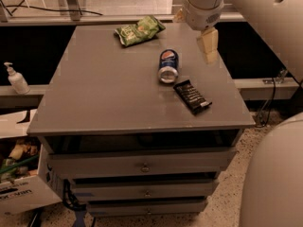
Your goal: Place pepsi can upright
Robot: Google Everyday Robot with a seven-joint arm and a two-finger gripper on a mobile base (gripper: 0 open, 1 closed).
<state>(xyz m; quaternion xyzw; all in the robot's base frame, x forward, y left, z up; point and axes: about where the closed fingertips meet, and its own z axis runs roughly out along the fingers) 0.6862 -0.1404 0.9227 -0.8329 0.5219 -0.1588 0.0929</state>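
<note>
The pepsi can [168, 65] lies on its side near the middle of the grey table top [104, 93]. Its silver end faces the front and its logo faces up. My gripper [207, 45] hangs from the white arm [203, 4] above the table's right part. It is to the right of the can and a little behind it, apart from it and holding nothing.
A green chip bag [138, 30] lies at the back of the table. A flat black snack bar [192, 96] lies just front-right of the can. Drawers [142, 167] are below. A soap bottle [16, 78] and a cardboard box [21, 183] are on the left.
</note>
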